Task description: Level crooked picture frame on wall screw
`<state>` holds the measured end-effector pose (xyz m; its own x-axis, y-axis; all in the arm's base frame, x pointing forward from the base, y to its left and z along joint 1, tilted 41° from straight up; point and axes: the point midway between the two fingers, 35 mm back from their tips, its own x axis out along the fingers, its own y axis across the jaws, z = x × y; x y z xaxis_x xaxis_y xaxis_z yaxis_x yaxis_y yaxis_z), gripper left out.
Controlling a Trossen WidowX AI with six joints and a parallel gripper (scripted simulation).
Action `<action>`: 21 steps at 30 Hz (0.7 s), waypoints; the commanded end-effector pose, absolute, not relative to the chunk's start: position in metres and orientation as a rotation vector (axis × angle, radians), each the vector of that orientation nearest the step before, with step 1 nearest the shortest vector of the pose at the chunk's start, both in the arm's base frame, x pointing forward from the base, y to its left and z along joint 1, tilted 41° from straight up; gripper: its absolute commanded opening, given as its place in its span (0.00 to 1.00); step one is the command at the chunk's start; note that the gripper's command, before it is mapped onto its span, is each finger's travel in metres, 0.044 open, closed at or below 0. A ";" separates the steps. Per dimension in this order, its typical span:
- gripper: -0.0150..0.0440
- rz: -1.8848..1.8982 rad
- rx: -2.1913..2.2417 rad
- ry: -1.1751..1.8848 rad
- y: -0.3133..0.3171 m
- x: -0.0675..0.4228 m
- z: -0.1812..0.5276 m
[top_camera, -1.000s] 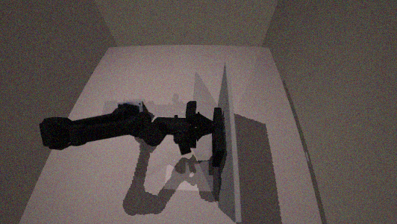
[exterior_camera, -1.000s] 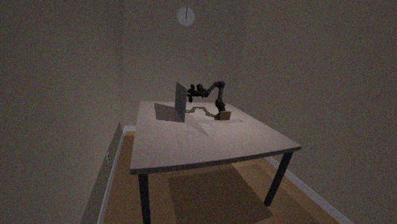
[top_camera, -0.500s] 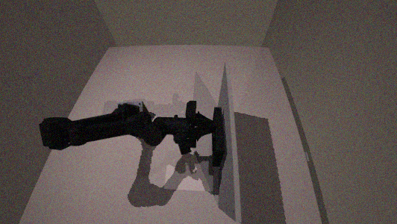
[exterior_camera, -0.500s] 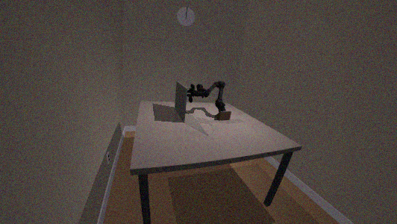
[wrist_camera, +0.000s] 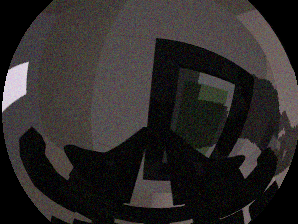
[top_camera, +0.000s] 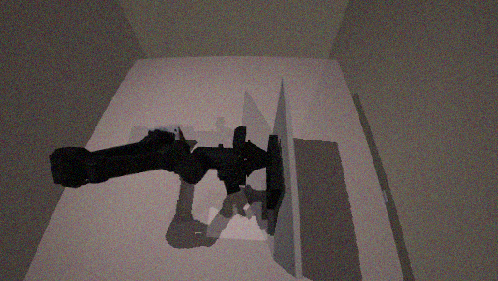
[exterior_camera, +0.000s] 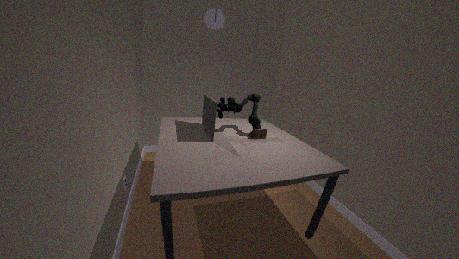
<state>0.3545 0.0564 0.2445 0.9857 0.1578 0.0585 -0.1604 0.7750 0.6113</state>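
Observation:
The picture frame (top_camera: 273,180) (wrist_camera: 164,86) is a dark-edged frame with a greenish picture. It hangs on the near face of the thin grey wall panel (top_camera: 286,155) (exterior_camera: 209,116), which stands upright on the table (top_camera: 154,89) (exterior_camera: 242,166). In the wrist view the frame looks tilted. My gripper (top_camera: 268,156) (exterior_camera: 219,110) (wrist_camera: 156,132) reaches level from the arm to the frame and is shut on the frame's edge. The screw and the notched strip are hidden behind the frame.
The arm's base (exterior_camera: 257,133) stands on the table to the right of the panel. The panel casts a dark shadow (top_camera: 323,201) on the table behind it. A round clock (exterior_camera: 215,18) hangs high on the room wall.

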 end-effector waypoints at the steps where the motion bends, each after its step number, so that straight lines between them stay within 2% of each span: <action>1: 0.25 0.184 0.661 -0.013 0.058 0.354 0.249; 21: 0.25 0.184 0.661 -0.013 0.057 0.354 0.252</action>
